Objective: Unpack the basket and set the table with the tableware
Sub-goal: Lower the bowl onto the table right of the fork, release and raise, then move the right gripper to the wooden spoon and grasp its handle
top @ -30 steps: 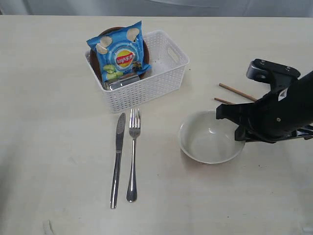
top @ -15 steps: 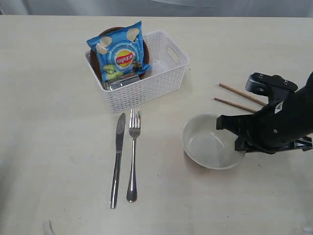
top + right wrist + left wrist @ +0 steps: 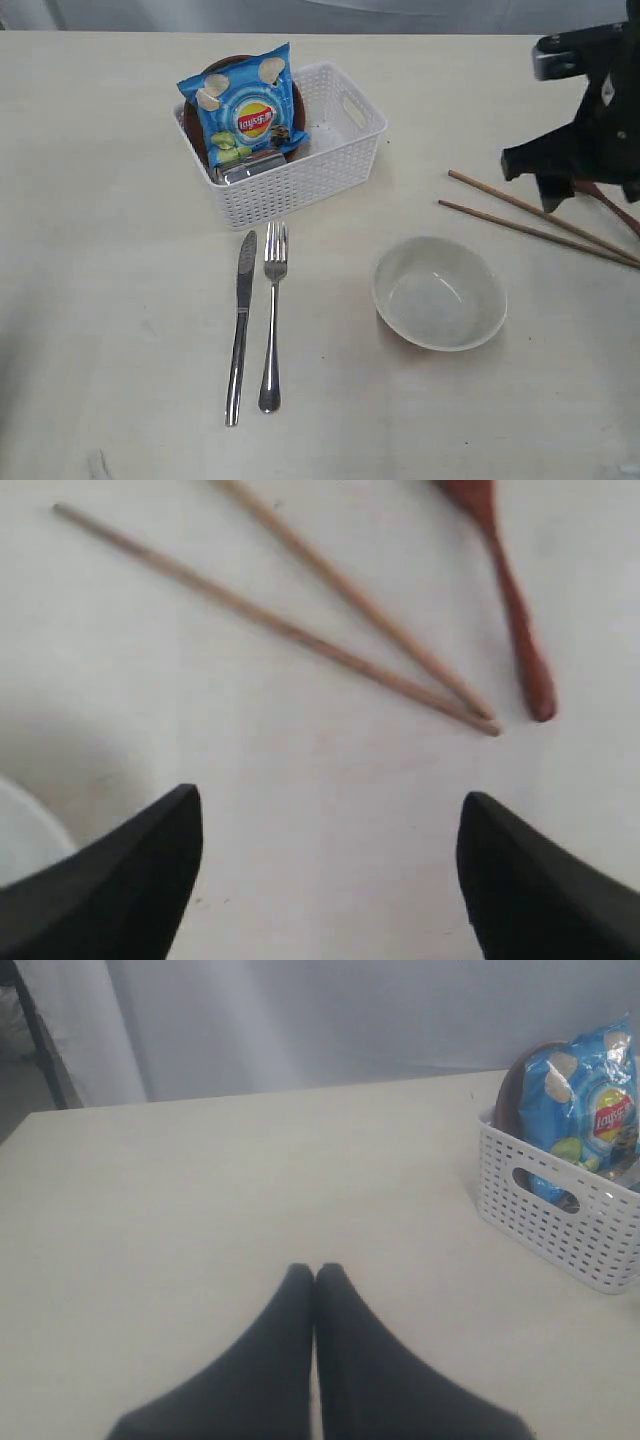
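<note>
The white basket (image 3: pixel 330 165) stands at the back of the table (image 3: pixel 120 300) and holds a blue chips bag (image 3: pixel 245 105), a dark brown plate (image 3: pixel 292 100) behind the bag and a steel cup (image 3: pixel 250 166). In front of the basket lie the knife (image 3: pixel 240 325) and fork (image 3: pixel 272 315), side by side. Further right sits the off-white bowl (image 3: pixel 440 293). Two chopsticks (image 3: pixel 530 215) and the red-brown wooden spoon (image 3: pixel 510 590) lie at the right. My right gripper (image 3: pixel 330 805) hangs open above the chopsticks, holding nothing. My left gripper (image 3: pixel 315 1272) is shut and empty, off to the basket's (image 3: pixel 560 1220) side.
Bare tabletop stretches left of the knife and in front of the bowl. A pale curtain or wall (image 3: pixel 350 1020) rises behind the table's far edge.
My right gripper has let go of the bowl, which now rests on the table, and the arm has risen and pulled back toward the far right, uncovering the chopsticks.
</note>
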Controlling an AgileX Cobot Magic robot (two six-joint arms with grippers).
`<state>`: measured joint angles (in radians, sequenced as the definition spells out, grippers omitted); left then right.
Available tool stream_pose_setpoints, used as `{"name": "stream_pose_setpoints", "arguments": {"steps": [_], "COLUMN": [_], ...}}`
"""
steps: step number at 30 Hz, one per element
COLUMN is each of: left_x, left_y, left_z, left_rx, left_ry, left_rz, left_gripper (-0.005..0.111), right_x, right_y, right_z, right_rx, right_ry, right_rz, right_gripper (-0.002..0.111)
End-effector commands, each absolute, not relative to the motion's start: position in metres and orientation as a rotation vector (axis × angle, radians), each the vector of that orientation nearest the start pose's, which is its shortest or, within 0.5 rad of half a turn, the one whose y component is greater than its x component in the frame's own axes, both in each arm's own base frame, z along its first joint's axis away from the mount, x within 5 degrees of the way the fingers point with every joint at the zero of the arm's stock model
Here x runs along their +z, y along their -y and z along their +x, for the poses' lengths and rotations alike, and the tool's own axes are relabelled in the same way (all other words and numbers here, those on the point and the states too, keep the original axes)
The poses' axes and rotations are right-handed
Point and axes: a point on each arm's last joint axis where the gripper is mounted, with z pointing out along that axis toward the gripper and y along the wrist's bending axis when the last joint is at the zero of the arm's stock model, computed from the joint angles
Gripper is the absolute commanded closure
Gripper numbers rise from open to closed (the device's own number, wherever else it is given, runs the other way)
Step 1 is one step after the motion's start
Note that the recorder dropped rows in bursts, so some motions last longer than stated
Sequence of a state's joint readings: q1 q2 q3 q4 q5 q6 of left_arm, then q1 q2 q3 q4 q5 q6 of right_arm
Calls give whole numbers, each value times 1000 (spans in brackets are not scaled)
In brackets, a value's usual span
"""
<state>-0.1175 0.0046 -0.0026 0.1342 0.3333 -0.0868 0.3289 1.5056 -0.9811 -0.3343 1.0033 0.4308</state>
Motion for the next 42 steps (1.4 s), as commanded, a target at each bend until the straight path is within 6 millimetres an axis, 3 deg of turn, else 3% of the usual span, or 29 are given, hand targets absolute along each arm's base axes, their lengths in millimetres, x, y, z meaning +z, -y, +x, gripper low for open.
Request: {"name": "stream_pose_setpoints", "arguments": {"steps": [1, 4, 7, 10, 17, 28, 30, 35, 39, 42], "left_x": [184, 184, 184, 184, 184, 184, 184, 184, 184, 184], "left_y": [2, 2, 2, 2, 2, 2, 2, 2, 2, 2], "left_z": [54, 54, 54, 54, 54, 54, 54, 54, 54, 54], "left_rx": [-12, -12, -12, -12, -12, -12, -12, -12, -12, -12], "left_ry": [-1803, -1803, -1803, -1803, -1803, -1803, -1803, -1803, -1803, -1803], "left_rz": [110, 110, 110, 110, 110, 110, 110, 110, 110, 110], "left_gripper": [107, 107, 107, 107, 107, 107, 107, 107, 107, 107], "right_x": [231, 200, 173, 160, 132, 94, 88, 84, 93, 110], "right_y": [-15, 18, 31, 34, 34, 38, 38, 39, 39, 38], "right_z": [285, 301, 319, 335, 364, 379, 378, 376, 375, 376], "right_rx": [-447, -459, -472, -478, -493, -554, -554, -558, -566, -559], "right_ry": [-2934, -3018, -3041, -3065, -3132, -3161, -3178, -3215, -3209, -3168], "right_rz": [93, 47, 62, 52, -263, -410, -440, -444, -426, -388], "right_gripper": [41, 47, 61, 64, 64, 65, 70, 108, 109, 109]}}
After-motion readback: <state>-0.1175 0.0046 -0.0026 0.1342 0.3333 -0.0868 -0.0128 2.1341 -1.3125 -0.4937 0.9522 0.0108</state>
